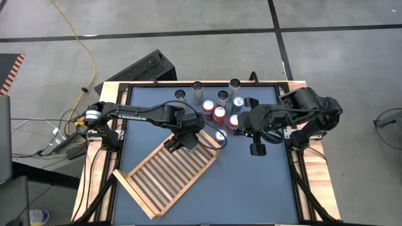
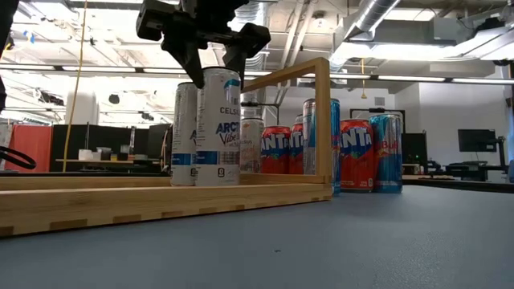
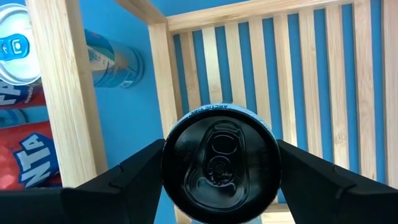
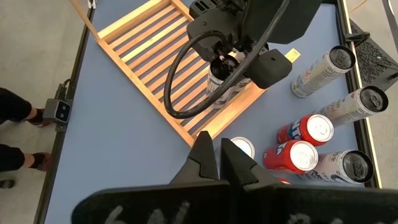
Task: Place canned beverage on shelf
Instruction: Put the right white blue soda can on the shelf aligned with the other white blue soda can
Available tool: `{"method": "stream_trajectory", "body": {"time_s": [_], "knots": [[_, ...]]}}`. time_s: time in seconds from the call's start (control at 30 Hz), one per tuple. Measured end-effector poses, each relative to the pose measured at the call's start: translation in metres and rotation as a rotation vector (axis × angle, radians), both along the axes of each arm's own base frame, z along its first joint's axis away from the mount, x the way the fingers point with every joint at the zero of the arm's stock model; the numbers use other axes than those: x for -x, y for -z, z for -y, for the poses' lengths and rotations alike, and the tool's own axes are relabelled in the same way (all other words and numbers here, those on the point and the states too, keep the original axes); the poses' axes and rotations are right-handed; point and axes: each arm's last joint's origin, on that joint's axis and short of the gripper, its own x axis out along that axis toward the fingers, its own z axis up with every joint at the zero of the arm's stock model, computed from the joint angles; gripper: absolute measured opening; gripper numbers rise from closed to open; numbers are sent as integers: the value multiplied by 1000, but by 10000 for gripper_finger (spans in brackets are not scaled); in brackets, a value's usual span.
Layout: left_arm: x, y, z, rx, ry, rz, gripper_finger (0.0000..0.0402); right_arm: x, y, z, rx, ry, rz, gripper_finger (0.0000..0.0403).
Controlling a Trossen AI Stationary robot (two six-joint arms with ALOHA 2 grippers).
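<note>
The shelf [image 1: 169, 176] is a light wooden slatted rack with a raised frame, lying flat on the blue table; it also shows in the low view [image 2: 161, 201]. My left gripper [image 1: 185, 135] hangs over the shelf's far right corner, shut on a tall white can [image 2: 218, 128] with a black top [image 3: 221, 165]. My right gripper [image 1: 256, 149] is shut and empty [image 4: 217, 158], to the right of the shelf, near the group of cans. My left gripper pinches the white can's upper wall [image 2: 229, 80], just below the top rim, between its two fingers [image 3: 124, 180], one on each side. The fingers come from above, pointing down. The can is upright over the slats [image 4: 224, 78]; the shelf's frame rail hides its bottom.
Several cans stand on the table behind the shelf: red cans [image 1: 218, 114], blue and silver cans [image 2: 385, 152], tall white ones [image 4: 323, 68], and one [image 1: 220, 134] close to the shelf's right corner. The table's raised black border [image 1: 119, 113] runs around it.
</note>
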Motion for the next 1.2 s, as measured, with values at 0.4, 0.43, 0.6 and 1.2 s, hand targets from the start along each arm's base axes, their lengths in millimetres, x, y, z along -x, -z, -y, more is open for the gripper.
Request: {"method": "stream_trajectory", "body": {"time_s": [0.4, 0.43, 0.6, 1.2], "knots": [[0, 0, -3, 52, -62, -6, 292, 0, 0, 0, 0, 0, 0, 0], [0, 0, -4, 54, -66, -7, 293, 0, 0, 0, 0, 0, 0, 0], [0, 0, -8, 75, -96, -8, 297, 0, 0, 0, -1, 2, 0, 0], [0, 0, -8, 80, -163, -14, 298, 0, 0, 0, 5, -6, 0, 0]]}}
